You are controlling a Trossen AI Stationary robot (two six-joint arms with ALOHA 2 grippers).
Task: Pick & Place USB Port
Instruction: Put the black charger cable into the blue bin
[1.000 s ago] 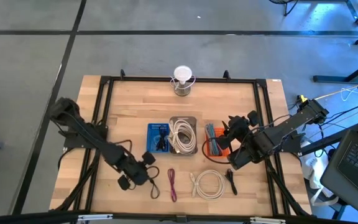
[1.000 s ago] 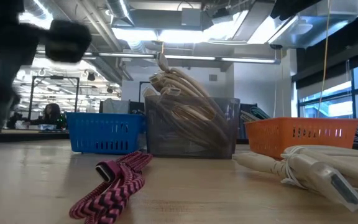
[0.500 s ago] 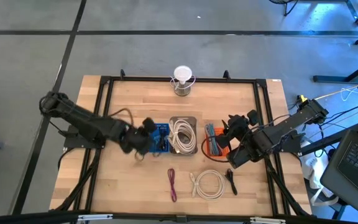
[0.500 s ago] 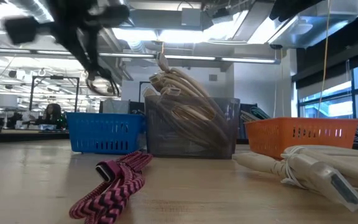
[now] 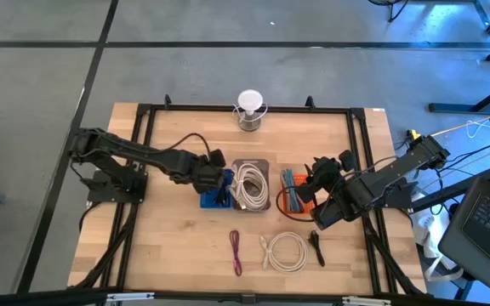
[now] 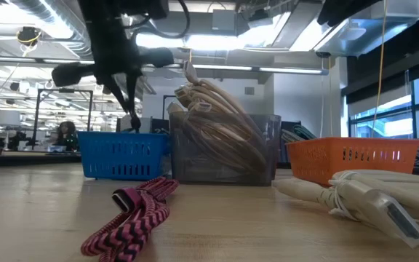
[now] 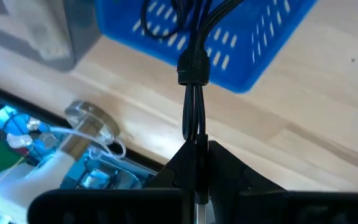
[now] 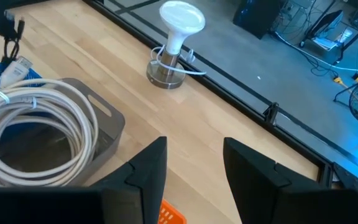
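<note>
My left gripper (image 5: pixel 210 169) hangs over the blue basket (image 5: pixel 213 199), shut on a bundled black USB cable (image 7: pixel 194 62). In the low view the left gripper (image 6: pixel 122 73) stands above the blue basket (image 6: pixel 122 156), and the black cable (image 6: pixel 133 116) dangles down to its rim. Other black cable lies inside the basket. My right gripper (image 8: pixel 194 168) is open and waits above the orange basket (image 5: pixel 293 192), touching nothing. My left gripper pinches the black cable bundle between its two fingers (image 7: pixel 224 167), on the strands just above the tie (image 7: pixel 193 127). The fingers come from above, pointing down. The bundle hangs straight below them, lifted clear of the table, with its loops (image 7: pixel 166 18) over the basket's opening.
A grey bin (image 5: pixel 250 163) with a coiled white cable sits between the blue and orange baskets. A maroon cable (image 5: pixel 235 252), a white coil (image 5: pixel 285 252) and a small black item (image 5: pixel 317 247) lie near the table's near edge. A white lamp (image 5: pixel 249 109) stands at the far edge.
My left gripper has risen from the table near its near edge and swung toward the far edge and right, ending over the blue basket. The black cable came up off the table with it and now hangs over the basket. The right arm kept still.
</note>
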